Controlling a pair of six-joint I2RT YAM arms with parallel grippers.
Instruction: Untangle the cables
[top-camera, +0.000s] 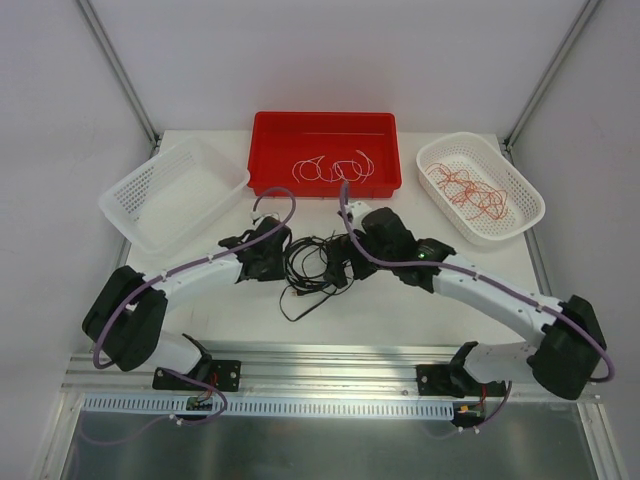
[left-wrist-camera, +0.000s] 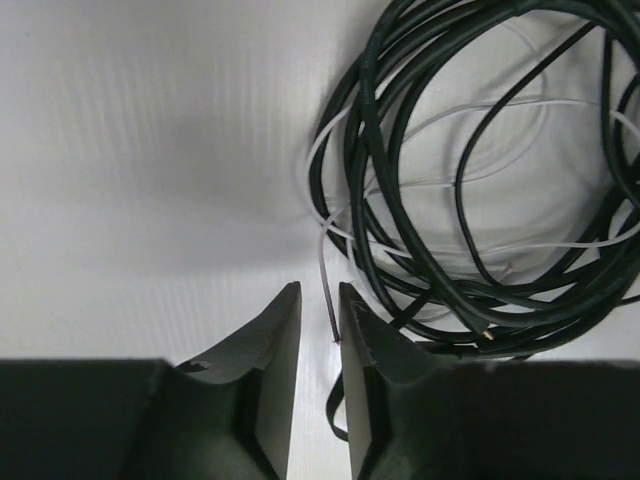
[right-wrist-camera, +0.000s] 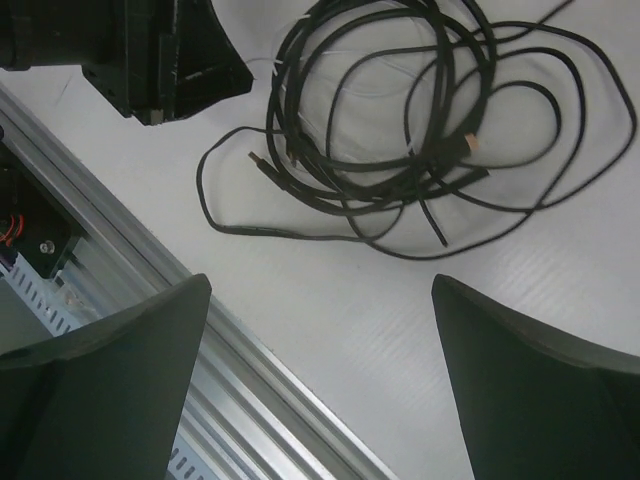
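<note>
Two grippers are flanking one tangle of black cables (top-camera: 312, 265), which is lying on the table (top-camera: 400, 315) toward its front edge.

- Left gripper (left-wrist-camera: 320, 288): sitting low at the tangle's left side, fingers standing narrowly apart. One thin wire end (left-wrist-camera: 327, 292) is running into the gap, not visibly pinched.
- White strands (left-wrist-camera: 308, 165): threading through the black loops just ahead of the left gripper.
- Right gripper (right-wrist-camera: 320, 282): hovering at the tangle's right side, fingers spread wide and holding nothing.
- Red bin (top-camera: 325, 118): sitting at the back centre, with pale cables (top-camera: 330, 168) lying looped inside.
- Right basket (top-camera: 466, 137): sitting at the back right, with red-orange cables (top-camera: 470, 190) lying heaped inside.
- Left basket (top-camera: 175, 195): sitting at the back left, set at an angle.
</note>
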